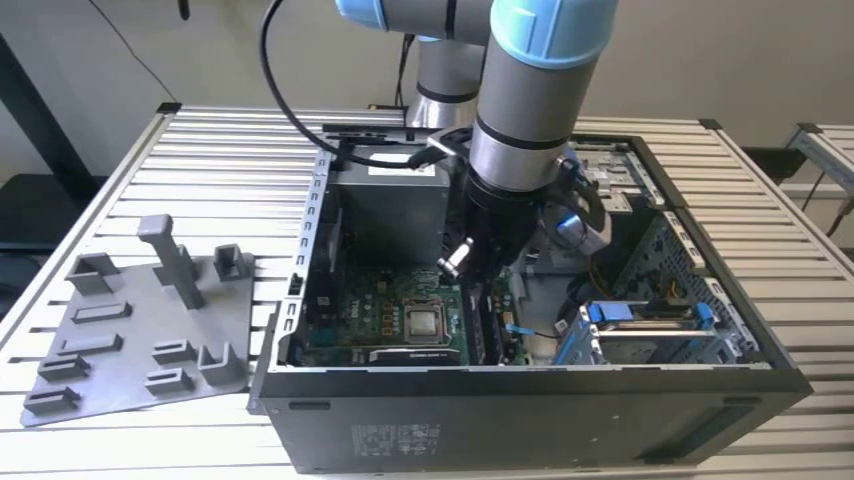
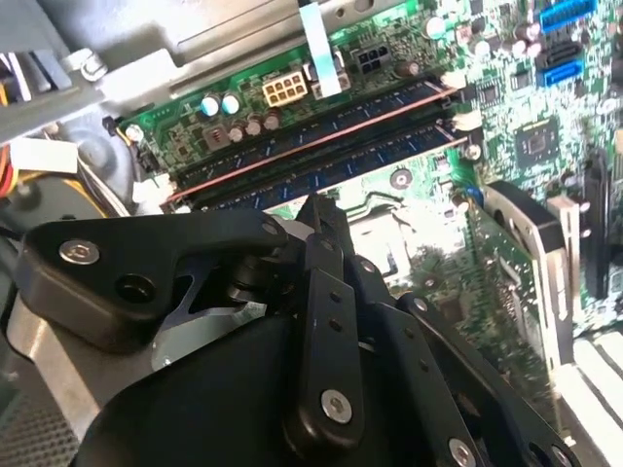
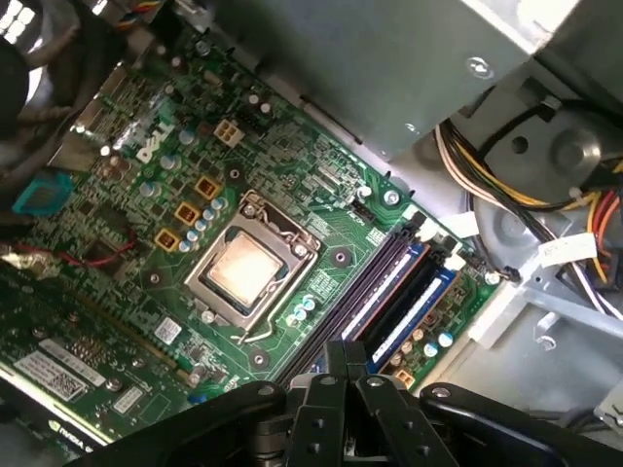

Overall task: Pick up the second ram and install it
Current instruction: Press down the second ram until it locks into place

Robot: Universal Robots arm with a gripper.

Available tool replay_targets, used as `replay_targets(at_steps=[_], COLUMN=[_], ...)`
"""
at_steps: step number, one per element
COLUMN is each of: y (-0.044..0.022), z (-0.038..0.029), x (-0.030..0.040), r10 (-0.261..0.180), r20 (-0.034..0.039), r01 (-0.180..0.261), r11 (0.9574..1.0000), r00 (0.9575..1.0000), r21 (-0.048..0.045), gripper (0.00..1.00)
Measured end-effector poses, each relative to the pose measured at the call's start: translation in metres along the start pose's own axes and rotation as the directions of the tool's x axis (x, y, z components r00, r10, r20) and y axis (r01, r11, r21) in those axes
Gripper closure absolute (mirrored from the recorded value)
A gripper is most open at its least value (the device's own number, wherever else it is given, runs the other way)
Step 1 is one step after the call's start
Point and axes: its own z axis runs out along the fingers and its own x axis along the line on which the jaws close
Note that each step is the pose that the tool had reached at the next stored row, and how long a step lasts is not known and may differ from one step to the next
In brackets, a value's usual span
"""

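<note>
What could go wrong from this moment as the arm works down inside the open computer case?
Judging from the frames:
1. The gripper hangs close over the memory slots; a slight misalignment could jam a stick or strain the green motherboard.
2. The bundled cables lie beside the slots and might snag the arm.

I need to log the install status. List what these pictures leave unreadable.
- Second ram: not told apart from the sticks in the memory slots; seating unclear.
- Slot bank's near end: hidden behind the gripper in the first wrist view.
- Motherboard: partly behind the arm, exterior view.
</note>
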Motion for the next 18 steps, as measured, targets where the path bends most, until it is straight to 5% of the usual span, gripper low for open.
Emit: replay_targets(at_steps=[5,9,14,18], y=[0.0002,0.0,0.0,0.0001], z=[0.0,0.0,0.0001,0.0003], x=[0.0001,0.0,0.0,0.0001], r10=[-0.084,-0.155,-0.24,-0.31], r20=[0.0028,0.0045,0.0061,0.0066], r01=[0.084,0.155,0.24,0.31], r11=[0.9965,0.9879,0.9707,0.9509], r00=[0.9965,0.9879,0.9707,0.9509], r21=[-0.0032,-0.0041,-0.0032,-0.0037], gripper=[0.89,0.89,0.89,0.89])
